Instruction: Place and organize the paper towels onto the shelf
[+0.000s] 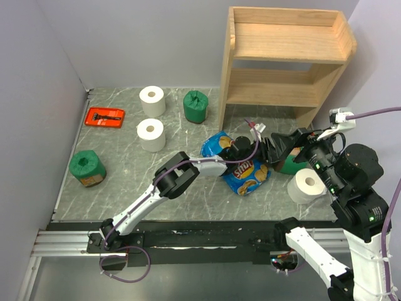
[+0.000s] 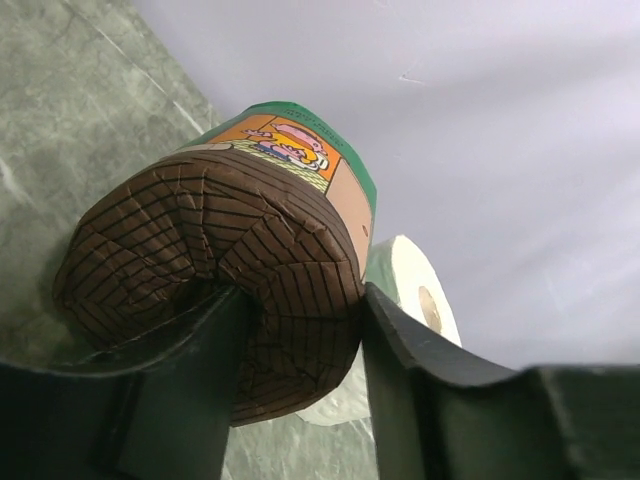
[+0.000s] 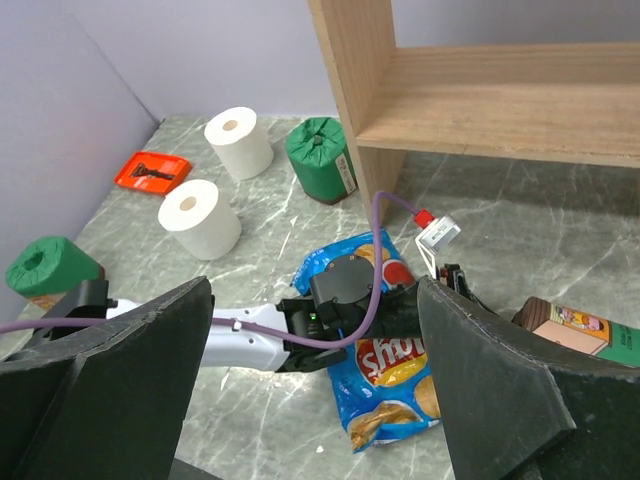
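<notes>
My left gripper (image 2: 300,330) is shut on a green-wrapped paper towel roll (image 2: 220,270) by its brown base; in the top view this roll (image 1: 289,165) lies low in front of the wooden shelf (image 1: 285,63), right of the chip bag. It also shows in the right wrist view (image 3: 580,335). A white roll (image 1: 307,185) sits just beside it. My right gripper (image 3: 315,290) is wide open and empty, hovering above the left wrist. Two white rolls (image 1: 152,100) (image 1: 150,134) and two green rolls (image 1: 196,106) (image 1: 87,168) stand on the table at left. Both shelf tiers are bare.
A blue chip bag (image 1: 241,166) lies under the left arm's wrist in the table's middle. A red tray with a flat tool (image 1: 104,116) sits at the far left. Walls close the table on the left, back and right.
</notes>
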